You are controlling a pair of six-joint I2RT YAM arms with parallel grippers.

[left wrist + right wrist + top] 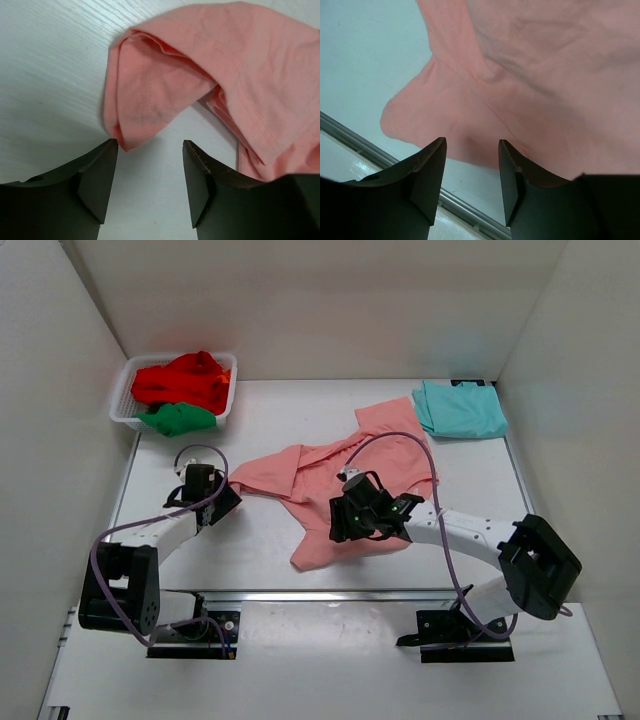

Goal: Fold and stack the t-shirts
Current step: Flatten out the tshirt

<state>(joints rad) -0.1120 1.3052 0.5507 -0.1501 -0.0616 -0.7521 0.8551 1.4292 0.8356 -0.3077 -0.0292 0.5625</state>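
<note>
Salmon-pink t-shirt rumpled, left jaws parted empty by corner, right jaws likewise over edge, teal t-shirt only overhead

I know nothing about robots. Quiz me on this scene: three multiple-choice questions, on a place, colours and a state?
1. Where does the teal shirt lie? A near left; B far right; C centre.
2. The basket holds shirts that are: A red and green; B blue and yellow; C black and white.
3. The left gripper is: A open; B shut on cloth; C hidden.
Answers: B, folded at the far right corner. A, one red shirt, one green shirt. A, its fingers stand apart, empty.
</note>
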